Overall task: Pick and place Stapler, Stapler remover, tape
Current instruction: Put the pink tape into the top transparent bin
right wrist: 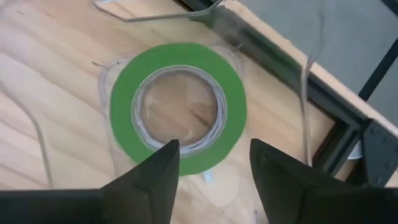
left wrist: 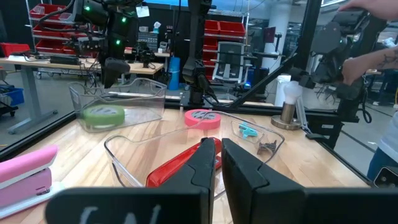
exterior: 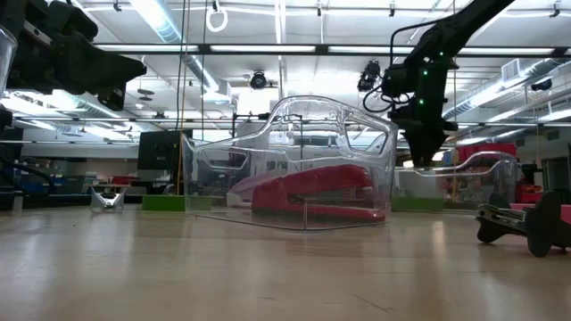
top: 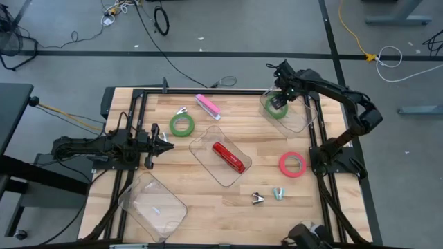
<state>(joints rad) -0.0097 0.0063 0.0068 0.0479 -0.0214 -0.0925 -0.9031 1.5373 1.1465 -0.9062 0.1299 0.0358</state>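
Observation:
A green tape (right wrist: 180,56) lies flat on the floor of a clear tray (top: 299,122) at the table's far right. My right gripper (right wrist: 212,149) hangs open just above the ring's near side, pointing steeply down, with nothing between its fingers. In the high view that gripper (top: 279,105) covers part of the ring. A second green tape (top: 182,125) and a red-pink tape (top: 293,164) lie flat on the wood. A red stapler (top: 229,158) rests in the centre clear tray (top: 205,142). My left gripper (top: 163,142) waits shut at the table's left, pointing level.
A pink stapler (top: 208,106) lies at the far middle, with a small staple remover (top: 182,111) beside it. Two more removers (top: 257,198) (top: 278,194) lie near the front edge. A third clear tray (top: 152,204) sits at the near left. A person's arm (left wrist: 385,59) shows beyond the table.

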